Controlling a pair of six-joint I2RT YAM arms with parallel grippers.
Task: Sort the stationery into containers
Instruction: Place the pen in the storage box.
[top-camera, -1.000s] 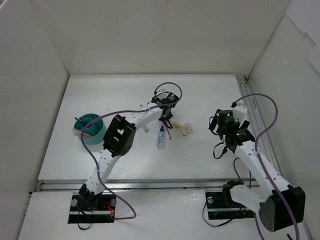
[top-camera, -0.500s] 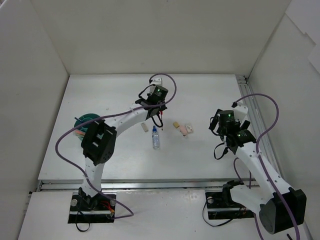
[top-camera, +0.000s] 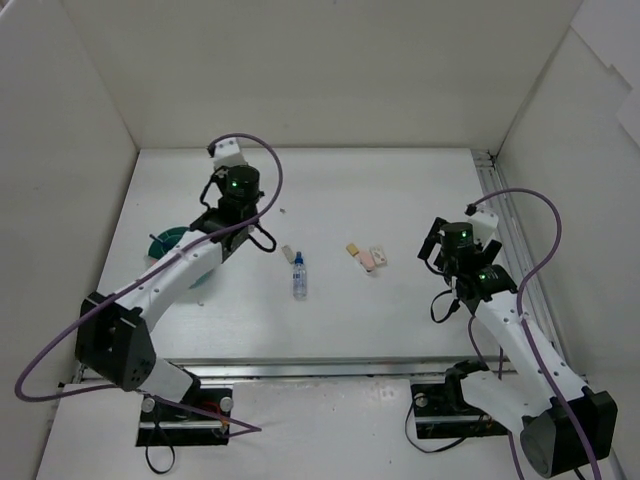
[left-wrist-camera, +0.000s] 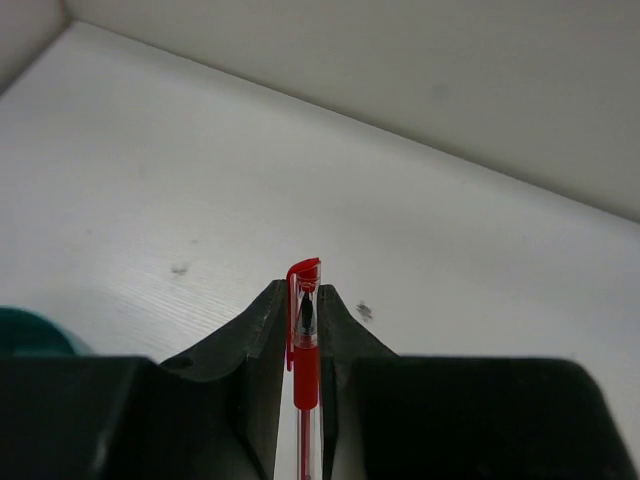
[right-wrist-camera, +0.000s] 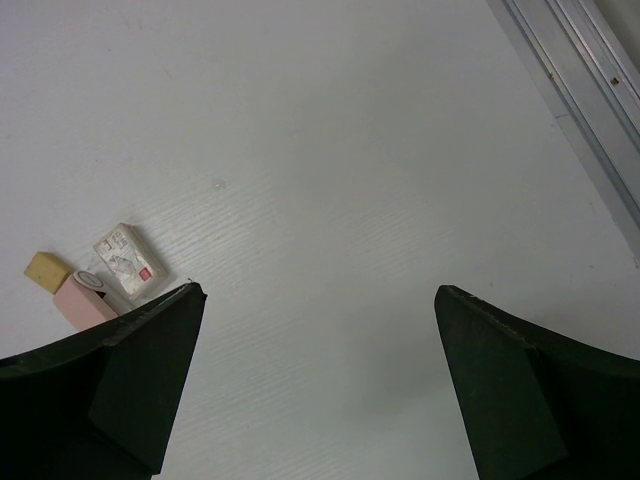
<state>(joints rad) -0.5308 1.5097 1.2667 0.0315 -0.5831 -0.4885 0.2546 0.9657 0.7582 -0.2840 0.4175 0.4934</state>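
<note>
Left pincer (left-wrist-camera: 303, 300) is clamped on a red pen (left-wrist-camera: 306, 350), its arm reaching over the desk (top-camera: 400, 190) beside the teal bowl (top-camera: 160, 240). Right pincer (right-wrist-camera: 320, 292) hangs wide apart, empty. Only its wrist view shows the white eraser (right-wrist-camera: 128, 262) has a red-marked label, too small to read.

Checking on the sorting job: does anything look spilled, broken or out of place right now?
Nothing stands out. The left gripper holds a red pen squarely, and the blue-capped tube and small erasers lie loose on the table, simply unsorted; nothing looks damaged.
</note>
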